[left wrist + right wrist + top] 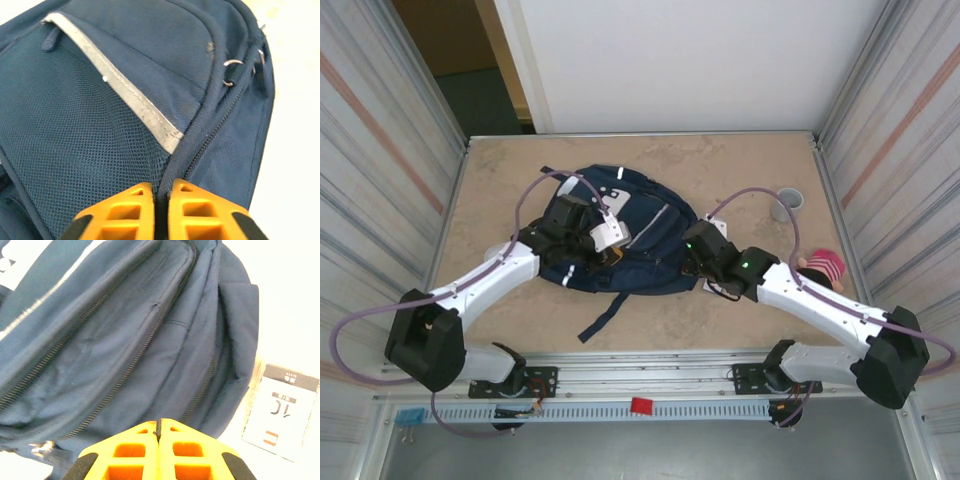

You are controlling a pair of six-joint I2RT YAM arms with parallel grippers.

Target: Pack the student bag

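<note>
While left pincer (161, 191) seems pinched on student bag (655, 230) seam, right pincer (159, 425) at bag's 3 o'clock sits closed, empty-looking; I'd anchor fabric, then work zipper (150, 337) slowly.

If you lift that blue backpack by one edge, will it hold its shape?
Likely floppy: the student bag lies slumped and creased, so it should sag. Its loose strap may trail and snag. It looks fairly flat, so probably light.
</note>
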